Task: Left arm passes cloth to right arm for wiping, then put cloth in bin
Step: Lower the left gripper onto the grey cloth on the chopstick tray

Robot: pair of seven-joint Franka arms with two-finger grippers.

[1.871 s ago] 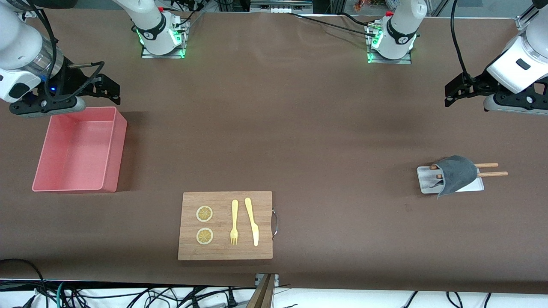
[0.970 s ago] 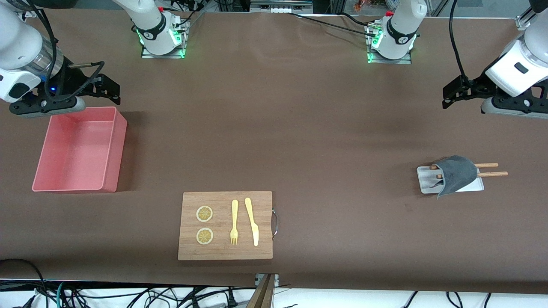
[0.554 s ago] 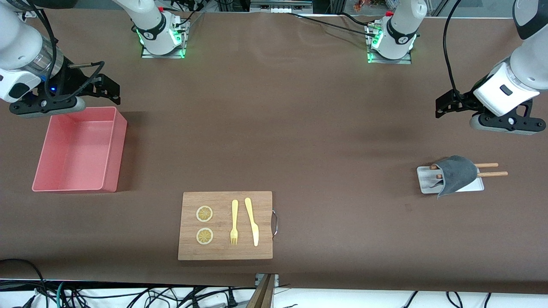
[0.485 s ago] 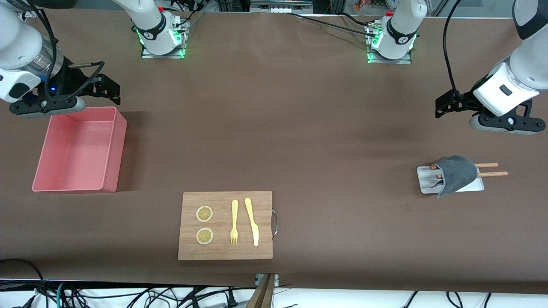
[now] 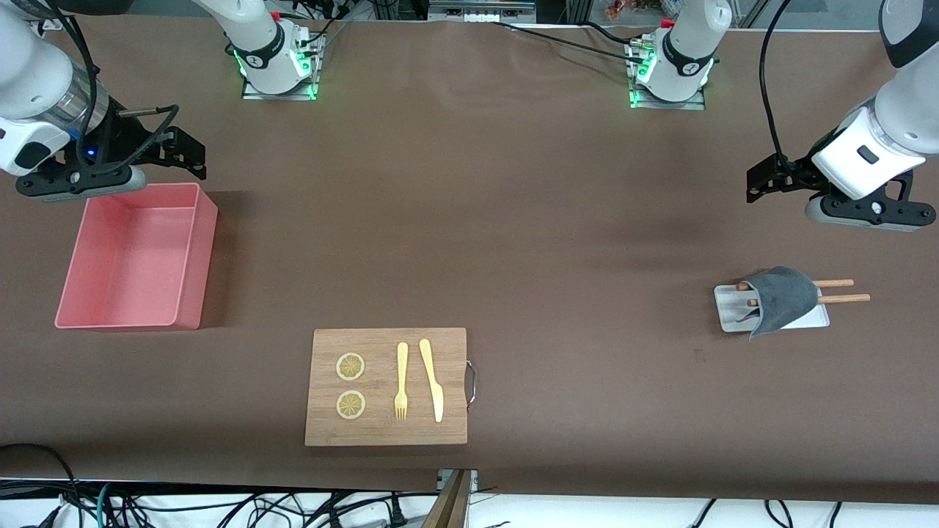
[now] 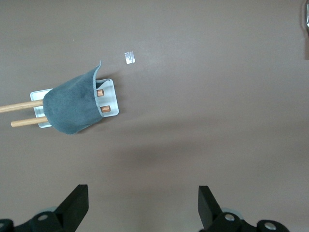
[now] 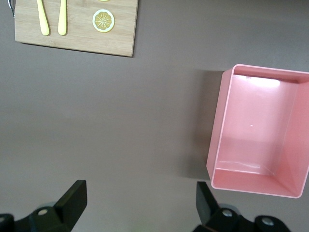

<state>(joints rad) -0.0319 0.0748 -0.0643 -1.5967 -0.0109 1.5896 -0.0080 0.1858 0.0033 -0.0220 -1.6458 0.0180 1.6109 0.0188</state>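
Note:
The dark grey cloth (image 5: 783,297) hangs draped over two wooden sticks (image 5: 843,290) on a small white tray (image 5: 730,312) toward the left arm's end of the table. It also shows in the left wrist view (image 6: 72,106). My left gripper (image 5: 760,182) is open and empty, in the air over bare table beside the tray; its own view (image 6: 142,208) shows only table between the jaws. The pink bin (image 5: 207,235) stands empty at the right arm's end. My right gripper (image 5: 192,152) waits open and empty over the table by the bin's rim (image 7: 217,140).
A wooden board (image 5: 385,433) with a metal handle lies near the front edge. It carries two lemon slices (image 5: 351,367), a yellow fork (image 5: 401,381) and a yellow knife (image 5: 433,380). A tiny pale scrap (image 6: 129,57) lies on the table near the tray.
My left gripper has moved toward the cloth's tray and is moving now. The right arm, cloth, bin and board have not moved.

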